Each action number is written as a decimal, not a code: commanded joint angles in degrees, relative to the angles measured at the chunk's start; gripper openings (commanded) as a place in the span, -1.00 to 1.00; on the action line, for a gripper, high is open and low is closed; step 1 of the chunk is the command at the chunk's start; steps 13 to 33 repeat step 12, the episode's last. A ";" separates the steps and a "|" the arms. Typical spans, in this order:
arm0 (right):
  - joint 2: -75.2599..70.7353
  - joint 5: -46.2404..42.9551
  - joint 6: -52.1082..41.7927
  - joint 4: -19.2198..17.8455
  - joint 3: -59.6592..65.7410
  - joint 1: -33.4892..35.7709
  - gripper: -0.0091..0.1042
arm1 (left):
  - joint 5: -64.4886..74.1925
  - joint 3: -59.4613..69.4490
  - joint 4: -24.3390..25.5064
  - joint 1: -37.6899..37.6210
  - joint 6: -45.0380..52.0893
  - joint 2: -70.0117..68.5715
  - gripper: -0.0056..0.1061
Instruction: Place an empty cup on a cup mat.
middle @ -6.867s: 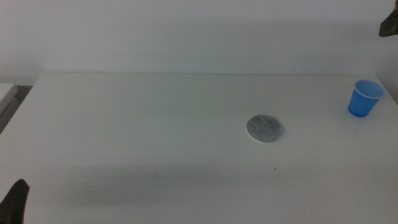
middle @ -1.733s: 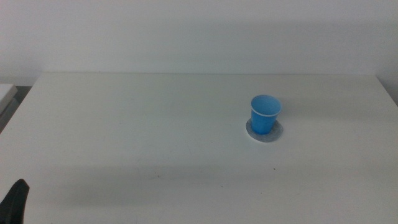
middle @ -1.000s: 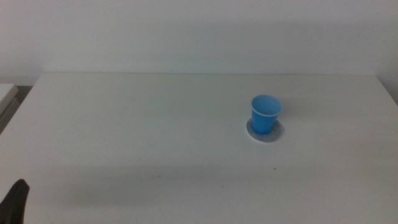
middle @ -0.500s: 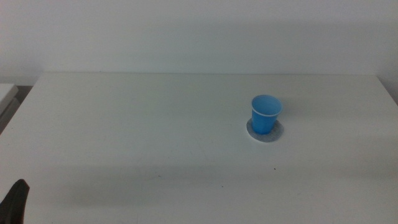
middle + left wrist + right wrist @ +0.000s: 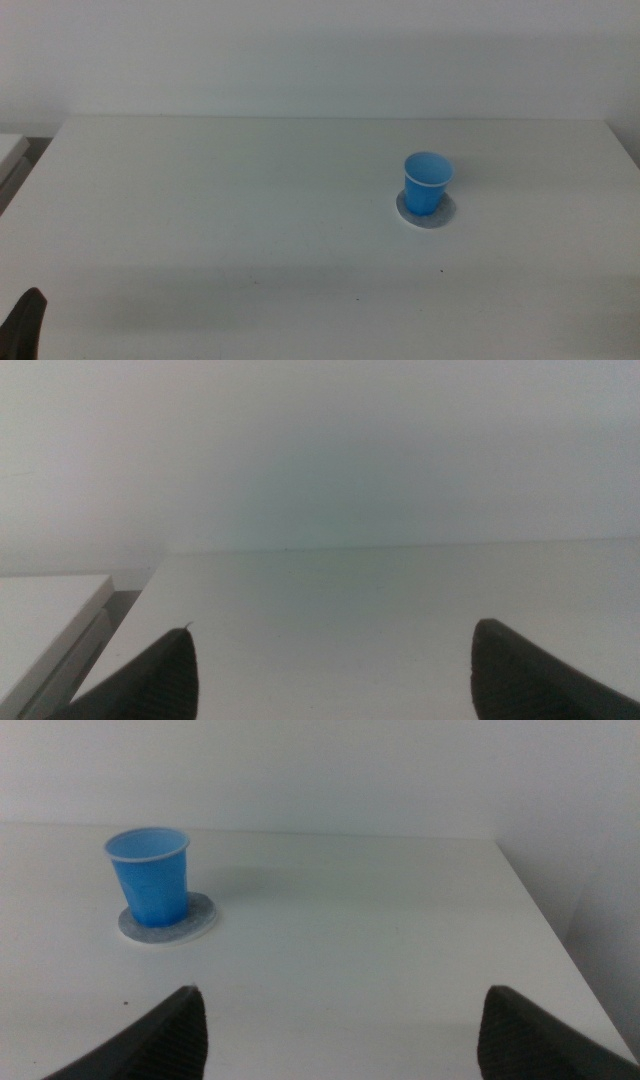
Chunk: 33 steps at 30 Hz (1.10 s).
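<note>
The blue cup point(image 5: 427, 183) stands upright on the grey cup mat point(image 5: 426, 213) right of the table's middle. Both also show in the right wrist view, the cup point(image 5: 150, 877) on the mat point(image 5: 170, 920), well ahead of my right gripper point(image 5: 340, 1020), which is open, empty and out of the middle view. My left gripper point(image 5: 330, 660) is open and empty over bare table; only its tip point(image 5: 25, 325) shows at the bottom left corner of the middle view. Nothing holds the cup.
The white table point(image 5: 250, 200) reaches a pale wall at the back. Its right edge point(image 5: 545, 920) shows in the right wrist view. A white ledge point(image 5: 45, 610) lies beyond the table's left edge.
Since the earliest frame the cup has gone from the table's far right onto the mat, and the right arm has left the view. The cup has not moved in the last 1.7 seconds.
</note>
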 commanded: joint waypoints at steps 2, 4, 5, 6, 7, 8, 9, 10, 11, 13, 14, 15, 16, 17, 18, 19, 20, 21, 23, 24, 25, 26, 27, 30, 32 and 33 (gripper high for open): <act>-0.23 -0.31 -0.15 -1.06 0.20 0.06 0.66 | -0.73 -0.02 -0.13 -0.06 -0.16 -0.21 0.78; -0.23 -1.06 -0.15 -0.76 0.20 0.06 0.66 | -0.73 -0.02 -0.13 -0.06 -0.16 -0.21 0.78; -0.23 -1.48 -0.15 -0.76 0.20 0.06 0.66 | -0.73 -0.02 -0.13 -0.06 -0.16 -0.21 0.78; -0.23 -1.79 -0.15 -0.76 0.20 0.06 0.66 | -0.73 -0.02 -0.13 -0.06 -0.16 -0.21 0.78; -0.23 -1.91 -0.15 -0.76 0.20 0.06 0.66 | -0.73 -0.02 -0.13 -0.06 -0.16 -0.21 0.78; -0.23 -1.91 -0.15 -0.76 0.20 0.06 0.66 | -0.73 -0.02 -0.13 -0.06 -0.16 -0.21 0.78; -0.23 -1.91 -0.15 -0.76 0.20 0.06 0.66 | -0.73 -0.02 -0.13 -0.06 -0.16 -0.21 0.78; -0.23 -1.91 -0.15 -0.76 0.20 0.06 0.66 | -0.73 -0.02 -0.13 -0.06 -0.16 -0.21 0.78; -0.23 -1.91 -0.15 -0.76 0.20 0.06 0.66 | -0.73 -0.02 -0.13 -0.06 -0.16 -0.21 0.78; -0.23 -1.91 -0.15 -0.76 0.20 0.06 0.66 | -0.73 -0.02 -0.13 -0.06 -0.16 -0.21 0.78; -0.23 -1.91 -0.15 -0.76 0.20 0.06 0.66 | -0.73 -0.02 -0.13 -0.06 -0.16 -0.21 0.78; -0.23 -1.91 -0.15 -0.76 0.20 0.06 0.66 | -0.73 -0.02 -0.13 -0.06 -0.16 -0.21 0.78; -0.23 -1.91 -0.15 -0.76 0.20 0.06 0.66 | -0.73 -0.02 -0.13 -0.06 -0.16 -0.21 0.78; -0.23 -1.91 -0.15 -0.76 0.20 0.06 0.66 | -0.73 -0.02 -0.13 -0.06 -0.16 -0.21 0.78; -0.23 -1.91 -0.15 -0.76 0.20 0.06 0.66 | -0.73 -0.02 -0.13 -0.06 -0.16 -0.21 0.78; -0.23 -1.91 -0.15 -0.76 0.20 0.06 0.66 | -0.73 -0.02 -0.13 -0.06 -0.16 -0.21 0.78; -0.23 -1.91 -0.15 -0.76 0.20 0.06 0.66 | -0.73 -0.02 -0.13 -0.06 -0.16 -0.21 0.78; -0.23 -1.91 -0.15 -0.76 0.20 0.06 0.66 | -0.73 -0.02 -0.13 -0.06 -0.16 -0.21 0.78; -0.23 -1.91 -0.15 -0.76 0.20 0.06 0.66 | -0.73 -0.02 -0.13 -0.06 -0.16 -0.21 0.78; -0.23 -1.91 -0.15 -0.76 0.20 0.06 0.66 | -0.73 -0.02 -0.13 -0.06 -0.16 -0.21 0.78; -0.23 -1.91 -0.15 -0.76 0.20 0.06 0.66 | -0.73 -0.02 -0.13 -0.06 -0.16 -0.21 0.78; -0.23 -1.91 -0.15 -0.76 0.20 0.06 0.66 | -0.73 -0.02 -0.13 -0.06 -0.16 -0.21 0.78; -0.23 -1.91 -0.15 -0.76 0.20 0.06 0.66 | -0.73 -0.02 -0.13 -0.06 -0.16 -0.21 0.78; -0.23 -1.91 -0.15 -0.76 0.20 0.06 0.66 | -0.73 -0.02 -0.13 -0.06 -0.16 -0.21 0.78; -0.23 -1.91 -0.15 -0.76 0.20 0.06 0.66 | -0.73 -0.02 -0.13 -0.06 -0.16 -0.21 0.78; -0.23 -1.91 -0.15 -0.76 0.20 0.06 0.66 | -0.73 -0.02 -0.13 -0.06 -0.16 -0.21 0.78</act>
